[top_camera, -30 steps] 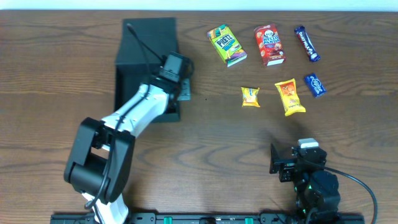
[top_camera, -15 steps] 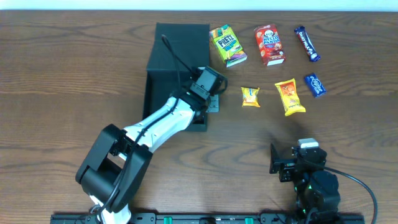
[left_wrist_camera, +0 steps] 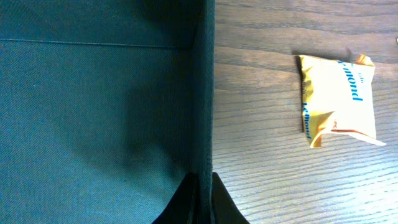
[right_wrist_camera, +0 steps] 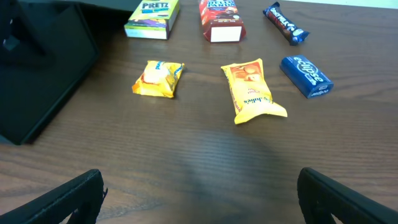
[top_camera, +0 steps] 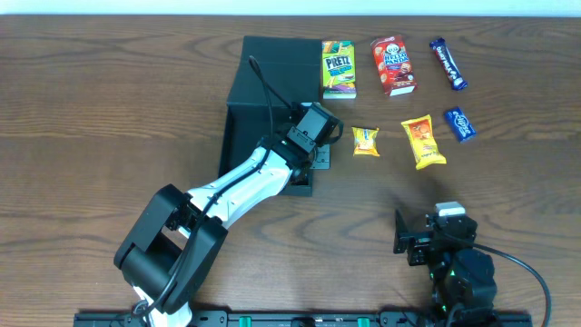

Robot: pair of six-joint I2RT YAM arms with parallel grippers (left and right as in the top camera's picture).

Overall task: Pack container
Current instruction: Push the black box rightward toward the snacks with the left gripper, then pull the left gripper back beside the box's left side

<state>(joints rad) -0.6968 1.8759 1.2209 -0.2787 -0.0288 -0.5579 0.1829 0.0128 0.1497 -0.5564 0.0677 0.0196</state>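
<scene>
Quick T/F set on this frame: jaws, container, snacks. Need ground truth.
1. The left jaws are shut on the container wall. True.
2. The right jaws hold the orange packet. False: they stand open and empty; the packet lies on the table.
3. The Pretz box lies inside the container. False: it lies on the table beside it.
4. The small yellow packet lies between the container and the orange packet. True.

Dark brown wooden table (top_camera: 82, 109), grain running side to side, filling nearly the whole view. Even, soft light with faint shadows. Beyond the far edge, a thin pale strip (top_camera: 136, 5), perhaps wall.
</scene>
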